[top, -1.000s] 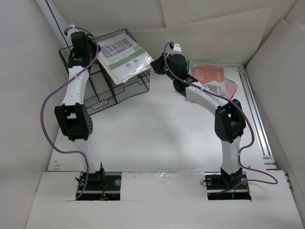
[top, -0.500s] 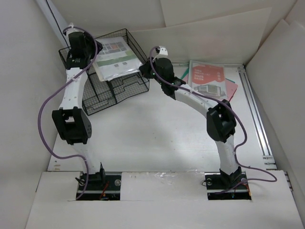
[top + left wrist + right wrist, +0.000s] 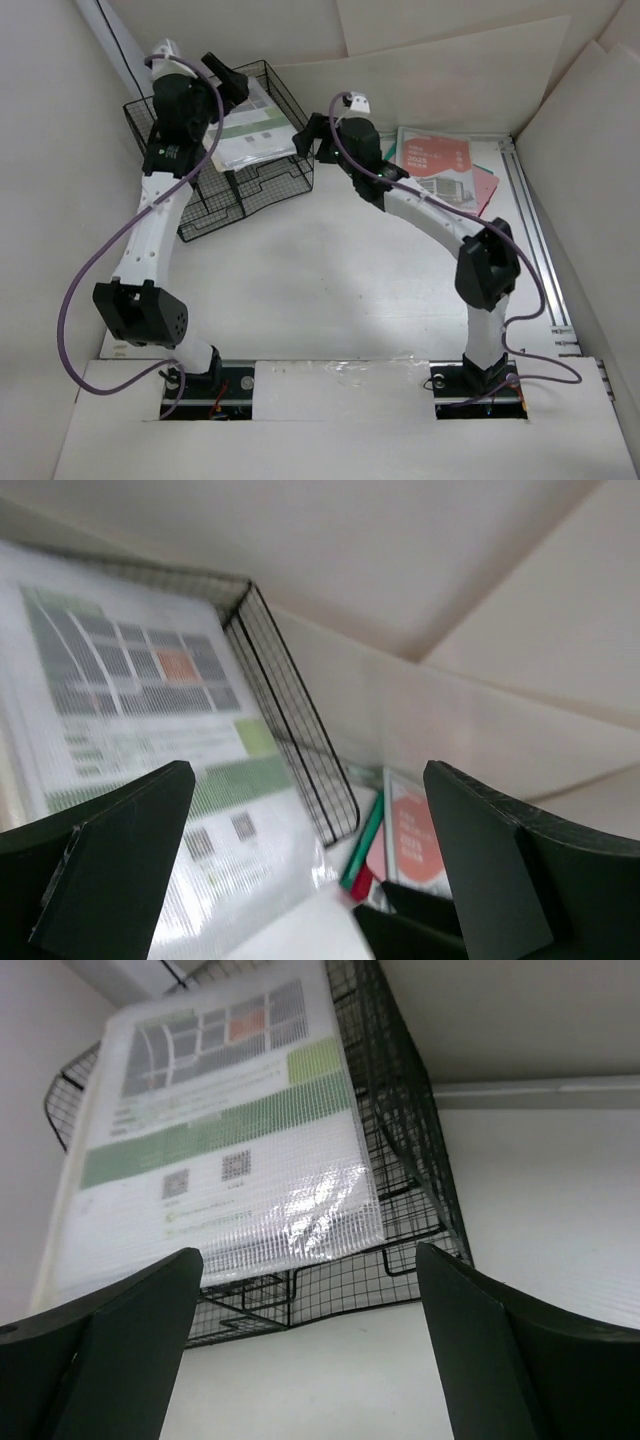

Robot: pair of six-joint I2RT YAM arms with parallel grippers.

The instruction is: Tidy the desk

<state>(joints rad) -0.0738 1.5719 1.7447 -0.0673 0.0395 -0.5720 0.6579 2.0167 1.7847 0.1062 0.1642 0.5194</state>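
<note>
The left gripper [image 3: 232, 80] [image 3: 305, 825] now stands released, its two dark fingers [image 3: 110, 865] wide apart with nothing between them, while one second ago it was clenched at the left edge of the plastic-covered sheet [image 3: 255, 125] [image 3: 130, 710]. It hangs above the far part of the wire basket [image 3: 200, 210] [image 3: 290, 730], over the sheet and not touching it. The left arm is stretched farther than before, and its elbow has come down toward the near left corner. The right gripper [image 3: 303, 140] [image 3: 310, 1295] is also released, the jaws spread and empty, where a second ago they were pinched on the right side of the same sheet. It is just to the right of the basket and faces it, apart from the black wire. The sheet itself has moved: earlier it was tilted in the air across the right rim of the basket, and now it lies on the basket [image 3: 400, 1090], printed side up, with the green band and the small grey squares visible in the right wrist view [image 3: 220, 1130]. Its near edge reaches over the lower front wall of the basket. To the right, behind the right arm, a red booklet [image 3: 435, 160] [image 3: 412, 830] lies flat where it was before. The basket and the booklet both stand on the far part of the desk [image 3: 330, 290] [image 3: 560, 1190], the white top that spreads under both arms.
</note>
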